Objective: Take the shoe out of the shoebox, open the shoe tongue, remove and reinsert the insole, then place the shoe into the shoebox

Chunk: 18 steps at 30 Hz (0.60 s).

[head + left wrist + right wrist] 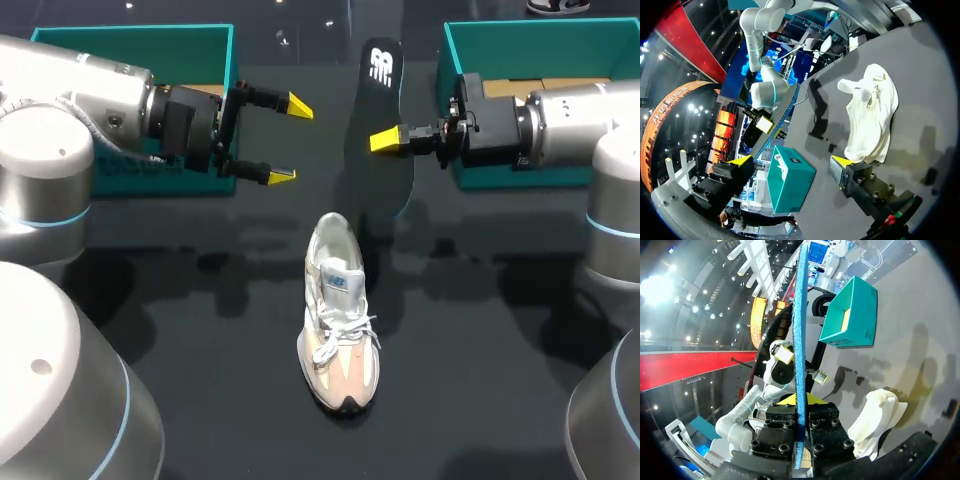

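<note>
Looking down from the head camera, we find the shoe [337,325] lying on the dark bench [200,330] at the lower centre of the frame, outside both boxes, its toe toward the bottom edge. Above it the black insole [381,100] is held flat. Our right pincer [385,140], coming in from the right, is clamped on it about midway along. Our left pincer [290,141], just left of the upper centre, is spread wide with nothing between its yellow tips and stays clear of the insole. The left shoebox [185,60] sits in the upper left of the frame and the right shoebox [540,50] in the upper right.

From the left wrist, the left pincer [790,162] gapes with nothing in it. The shoe [872,115] lies on the bench ahead of one finger, and the right shoebox [790,182] stands farther ahead, between the fingers.

From the right wrist, the right pincer [800,405] grips the insole [800,315], which we see edge-on and blue, running straight out from between the fingers. The shoe [875,422] lies beside the pincer, and the left shoebox [855,315] stands farther ahead.
</note>
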### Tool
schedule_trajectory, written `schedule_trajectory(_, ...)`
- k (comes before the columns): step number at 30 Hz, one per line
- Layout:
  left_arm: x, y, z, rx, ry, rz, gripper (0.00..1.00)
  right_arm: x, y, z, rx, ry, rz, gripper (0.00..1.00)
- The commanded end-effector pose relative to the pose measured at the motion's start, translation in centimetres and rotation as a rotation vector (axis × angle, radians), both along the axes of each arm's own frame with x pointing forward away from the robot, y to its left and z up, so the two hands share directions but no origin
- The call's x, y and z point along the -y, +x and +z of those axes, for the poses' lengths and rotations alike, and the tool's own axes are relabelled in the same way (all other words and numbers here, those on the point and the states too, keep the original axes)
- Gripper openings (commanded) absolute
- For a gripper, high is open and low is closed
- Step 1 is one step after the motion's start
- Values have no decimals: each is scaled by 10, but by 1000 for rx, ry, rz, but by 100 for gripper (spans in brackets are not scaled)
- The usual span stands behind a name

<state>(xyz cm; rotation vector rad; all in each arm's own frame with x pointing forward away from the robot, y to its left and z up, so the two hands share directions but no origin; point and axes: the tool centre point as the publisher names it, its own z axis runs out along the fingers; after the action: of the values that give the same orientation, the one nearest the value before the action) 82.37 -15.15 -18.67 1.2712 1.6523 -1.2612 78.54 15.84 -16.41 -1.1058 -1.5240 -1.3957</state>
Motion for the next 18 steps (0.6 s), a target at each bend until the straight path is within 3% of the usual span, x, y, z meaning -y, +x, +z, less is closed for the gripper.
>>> schedule_trajectory(1,1,0,1,0,9,-2,100,-1,0,-1,0,-1,0,0)
schedule_trajectory(7,1,0,1,0,9,-2,100,-1,0,-1,0,-1,0,0)
schedule_trajectory(14,-10,1,4,-270,201,270,100,3,9,1,90,-87,-10,0)
schedule_trajectory(18,-21,-7,1,-404,309,331,100,8,10,2,142,-121,-13,0)
